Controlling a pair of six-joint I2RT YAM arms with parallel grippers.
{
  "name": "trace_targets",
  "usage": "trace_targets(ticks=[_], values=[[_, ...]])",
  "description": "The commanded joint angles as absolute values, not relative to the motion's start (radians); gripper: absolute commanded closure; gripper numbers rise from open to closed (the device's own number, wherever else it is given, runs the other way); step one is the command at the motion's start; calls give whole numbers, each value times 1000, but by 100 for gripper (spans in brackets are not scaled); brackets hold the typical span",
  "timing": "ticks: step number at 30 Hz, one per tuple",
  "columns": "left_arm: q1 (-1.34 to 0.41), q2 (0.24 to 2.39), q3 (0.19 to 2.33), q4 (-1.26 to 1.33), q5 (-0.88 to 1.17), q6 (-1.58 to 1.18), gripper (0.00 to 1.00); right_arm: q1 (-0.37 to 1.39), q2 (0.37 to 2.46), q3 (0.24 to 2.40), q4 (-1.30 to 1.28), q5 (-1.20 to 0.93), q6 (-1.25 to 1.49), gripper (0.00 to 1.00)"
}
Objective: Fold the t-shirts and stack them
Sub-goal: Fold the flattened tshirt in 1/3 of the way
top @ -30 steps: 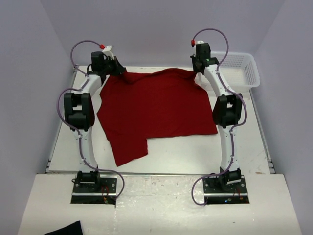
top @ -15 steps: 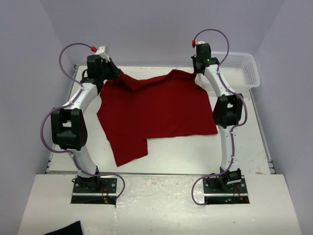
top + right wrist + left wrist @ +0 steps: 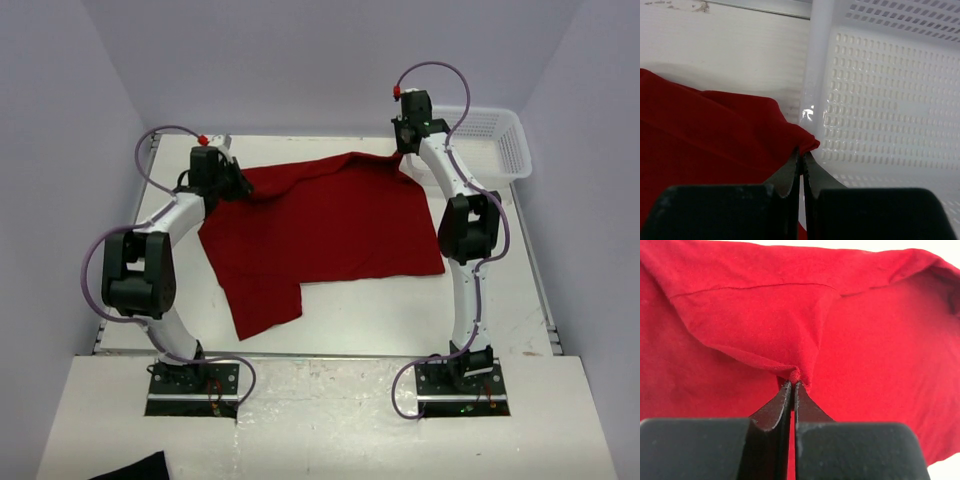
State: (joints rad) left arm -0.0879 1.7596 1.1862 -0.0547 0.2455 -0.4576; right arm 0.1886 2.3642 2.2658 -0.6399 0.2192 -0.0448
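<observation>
A plain dark red t-shirt (image 3: 320, 230) lies spread over the white table, its far edge lifted at both corners. My left gripper (image 3: 238, 185) is shut on the far left corner; in the left wrist view a small red fold of the t-shirt (image 3: 765, 325) is pinched at the tips of the gripper (image 3: 792, 384). My right gripper (image 3: 405, 150) is shut on the far right corner; in the right wrist view the t-shirt (image 3: 705, 135) ends in a bunch caught between the tips of the gripper (image 3: 802, 150).
A white mesh basket (image 3: 495, 140) stands at the far right, right beside the right gripper; its perforated wall (image 3: 890, 100) fills the right half of the right wrist view. A black cloth scrap (image 3: 130, 468) lies at the bottom left, in front of the arm bases.
My left gripper has come toward the near side and a little right with its corner, so the far left edge folds over the shirt. The right gripper has barely moved.
</observation>
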Motion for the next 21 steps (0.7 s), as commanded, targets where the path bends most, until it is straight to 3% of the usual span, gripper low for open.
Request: trace_targets(ticks=[1, 11, 14, 21], values=[[-101, 1661, 1167, -18, 229, -476, 100, 190, 2292, 2261, -673, 236, -29, 100], [-101, 1583, 1167, -23, 217, -489, 100, 196, 2301, 2267, -680, 241, -35, 100], [-101, 1635, 1207, -116, 83, -491, 100, 201, 2304, 2270, -681, 241, -35, 100], [-104, 1810, 1278, -247, 34, -508, 100, 207, 2306, 2270, -684, 247, -43, 100]])
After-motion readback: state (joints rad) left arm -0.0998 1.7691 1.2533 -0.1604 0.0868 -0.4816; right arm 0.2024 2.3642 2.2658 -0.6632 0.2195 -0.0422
